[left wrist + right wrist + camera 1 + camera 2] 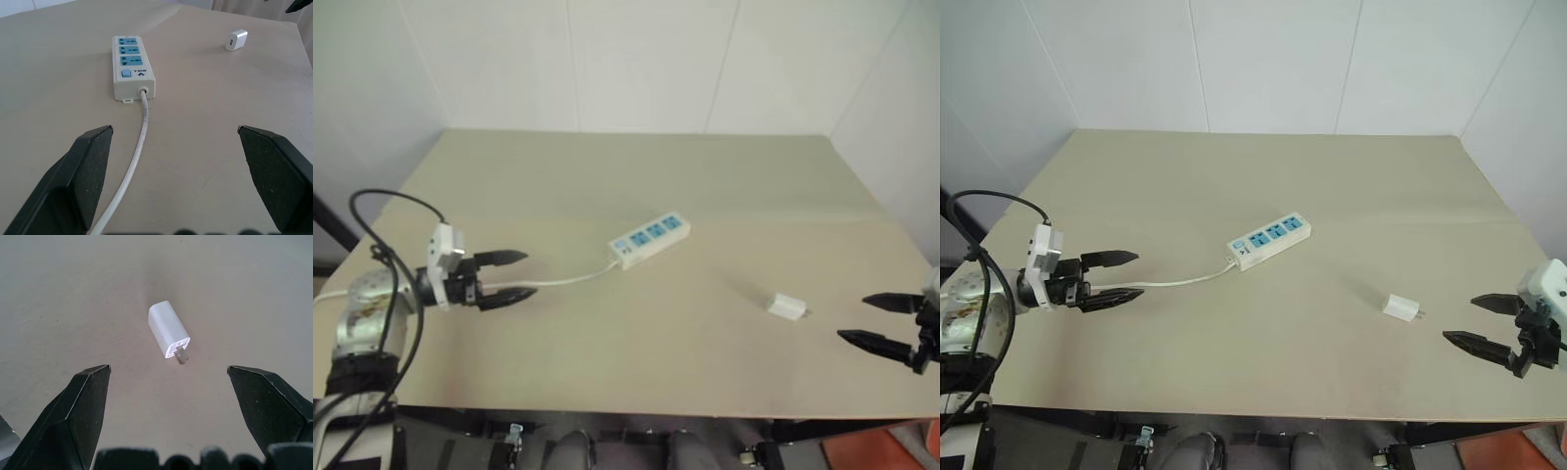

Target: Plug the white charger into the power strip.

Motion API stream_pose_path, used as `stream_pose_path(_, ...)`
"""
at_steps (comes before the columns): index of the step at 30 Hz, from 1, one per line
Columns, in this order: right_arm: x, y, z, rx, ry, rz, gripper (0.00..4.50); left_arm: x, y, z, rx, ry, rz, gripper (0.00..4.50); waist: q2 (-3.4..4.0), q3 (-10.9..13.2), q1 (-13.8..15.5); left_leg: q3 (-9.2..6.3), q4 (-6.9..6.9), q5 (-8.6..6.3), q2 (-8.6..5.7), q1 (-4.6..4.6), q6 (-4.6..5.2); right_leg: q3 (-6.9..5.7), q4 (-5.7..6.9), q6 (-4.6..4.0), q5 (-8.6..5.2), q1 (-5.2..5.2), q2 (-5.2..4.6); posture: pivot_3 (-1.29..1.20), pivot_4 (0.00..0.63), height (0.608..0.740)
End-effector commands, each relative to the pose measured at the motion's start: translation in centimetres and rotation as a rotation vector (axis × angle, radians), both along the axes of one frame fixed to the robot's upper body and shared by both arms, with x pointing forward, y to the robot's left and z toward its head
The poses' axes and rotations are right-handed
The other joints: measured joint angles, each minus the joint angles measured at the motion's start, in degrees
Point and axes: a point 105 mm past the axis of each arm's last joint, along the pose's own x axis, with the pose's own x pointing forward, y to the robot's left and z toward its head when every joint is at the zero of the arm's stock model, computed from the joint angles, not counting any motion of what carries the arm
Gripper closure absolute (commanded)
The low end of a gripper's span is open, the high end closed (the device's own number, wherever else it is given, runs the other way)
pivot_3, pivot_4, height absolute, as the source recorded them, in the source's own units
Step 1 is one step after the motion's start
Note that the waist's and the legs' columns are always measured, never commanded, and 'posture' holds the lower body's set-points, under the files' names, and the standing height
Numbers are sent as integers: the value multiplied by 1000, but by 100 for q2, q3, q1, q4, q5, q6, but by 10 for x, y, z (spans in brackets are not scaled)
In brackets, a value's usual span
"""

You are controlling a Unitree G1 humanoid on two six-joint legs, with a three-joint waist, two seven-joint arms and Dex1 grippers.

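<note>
Left gripper (514, 276) is seen spread wide, nothing held, hovering over the table (636, 186) at about 9 o'clock of the scene, fingers aimed toward 3 o'clock. Right gripper (1484, 321) is likewise spread wide and empty, placed at about 4 o'clock near the table's right edge, fingers aimed toward 9 o'clock.

Strip (650, 238) is laid flat near the table centre, set on a diagonal running from 8 o'clock up to 2 o'clock. Three blue socket faces are seen along its top, with a small blue switch at the 8 o'clock end. Cord (570, 280) is run out of that same end toward 8 o'clock and passes under the left gripper, between its two fingers in the left wrist view. Left gripper and strip body are kept apart; only the cord lies near the fingers.

Charger (1399, 306) is lying on its side on the bare table at about 4 o'clock from the strip, well apart from it and not plugged in. Prongs are pointed toward 3 o'clock, at the right gripper. In the right wrist view the charger (169, 330) is seen ahead of the spread fingers, not touched by either. Charger is nearer to the right gripper than to the strip.
</note>
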Motion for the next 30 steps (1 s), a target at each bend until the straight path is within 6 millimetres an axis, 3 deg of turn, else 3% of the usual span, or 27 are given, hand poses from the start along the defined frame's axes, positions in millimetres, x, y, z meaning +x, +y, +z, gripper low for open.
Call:
stream_pose_path(1,-1,-2,18,-34,-66,-3,0,4,-3,7,14,-36,-5,55,0,0,3,0,0,0,0,0,0,0,0,0,0,0,0,0,150,740)
stream_pose_path(24,-1,-1,15,-44,-65,-6,0,11,-6,1,22,-41,-14,55,-1,0,3,0,0,0,-1,-3,0,0,-2,10,-6,-1,0,0,150,740)
stream_pose_path(30,7,10,15,-24,-99,11,0,37,-27,-21,109,-68,42,55,-2,0,30,0,1,0,-3,0,0,0,-2,12,-6,3,-1,0,150,740)
